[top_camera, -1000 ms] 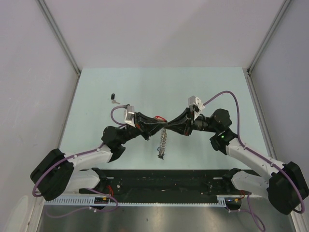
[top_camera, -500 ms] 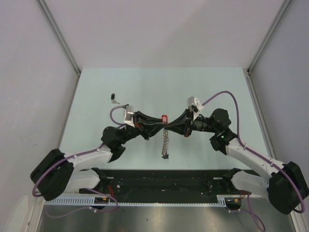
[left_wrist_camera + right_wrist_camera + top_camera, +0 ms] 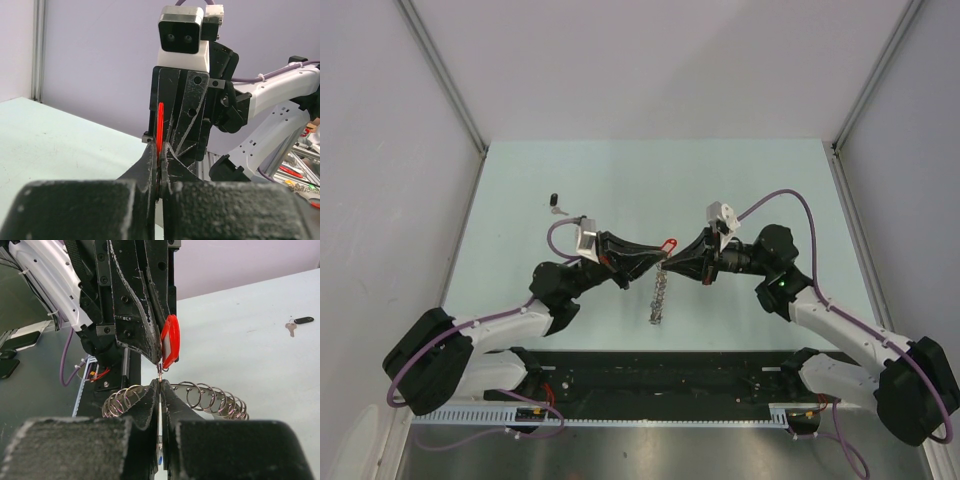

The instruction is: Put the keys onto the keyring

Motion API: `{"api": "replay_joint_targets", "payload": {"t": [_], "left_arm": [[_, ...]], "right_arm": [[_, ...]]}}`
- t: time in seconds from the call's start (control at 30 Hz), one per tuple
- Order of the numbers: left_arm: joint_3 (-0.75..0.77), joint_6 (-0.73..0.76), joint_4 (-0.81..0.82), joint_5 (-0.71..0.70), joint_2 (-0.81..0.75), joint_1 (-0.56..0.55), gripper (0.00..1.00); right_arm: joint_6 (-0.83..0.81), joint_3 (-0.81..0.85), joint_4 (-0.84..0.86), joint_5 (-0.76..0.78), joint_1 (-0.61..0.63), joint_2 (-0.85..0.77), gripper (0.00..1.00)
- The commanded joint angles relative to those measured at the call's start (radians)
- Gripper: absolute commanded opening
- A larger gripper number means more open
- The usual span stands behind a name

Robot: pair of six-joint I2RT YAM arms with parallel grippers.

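The two grippers meet tip to tip above the middle of the table. My left gripper (image 3: 658,256) (image 3: 159,150) is shut on the red-headed key (image 3: 669,244) (image 3: 160,125) (image 3: 170,342), which sticks up edge-on between its fingers. My right gripper (image 3: 672,262) (image 3: 160,385) is shut on the keyring (image 3: 660,295) (image 3: 215,395). The keyring's small silver rings fan out on both sides of the jaws and hang down toward the table. The key's small metal loop touches the right fingertips from above.
A loose black-headed key (image 3: 556,203) (image 3: 297,322) lies on the pale green table (image 3: 770,190) at the far left. Grey walls close the table on three sides. The black base rail (image 3: 650,370) runs along the near edge.
The red key has shifted a little to the right, and it now shows more plainly above the meeting fingertips. The hanging keyring has swung slightly. Both arms stay almost in place.
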Motion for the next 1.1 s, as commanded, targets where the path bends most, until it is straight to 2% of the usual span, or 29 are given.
{"api": "replay_joint_targets", "payload": {"t": [0.0, 0.23, 0.47, 0.7, 0.87, 1.07], "left_arm": [[-0.01, 0.015, 0.11, -0.021, -0.034, -0.005, 0.01], [-0.057, 0.041, 0.052, -0.147, -0.093, -0.007, 0.0], [-0.082, 0.035, -0.046, -0.192, -0.132, -0.007, 0.0], [-0.086, 0.018, -0.039, -0.207, -0.149, -0.014, 0.0], [-0.02, 0.079, -0.166, -0.192, -0.193, -0.014, 0.0], [0.046, 0.147, -0.287, -0.131, -0.209, -0.014, 0.0]], "right_arm": [[-0.036, 0.019, -0.011, 0.04, -0.004, -0.043, 0.0], [-0.066, 0.013, -0.062, 0.129, -0.004, -0.115, 0.0], [-0.048, -0.031, 0.003, 0.219, -0.004, -0.169, 0.0], [-0.023, -0.053, 0.042, 0.197, 0.0, -0.14, 0.0], [-0.039, -0.051, -0.01, 0.166, 0.0, -0.13, 0.0], [-0.062, -0.039, -0.074, 0.127, 0.0, -0.12, 0.13]]}}
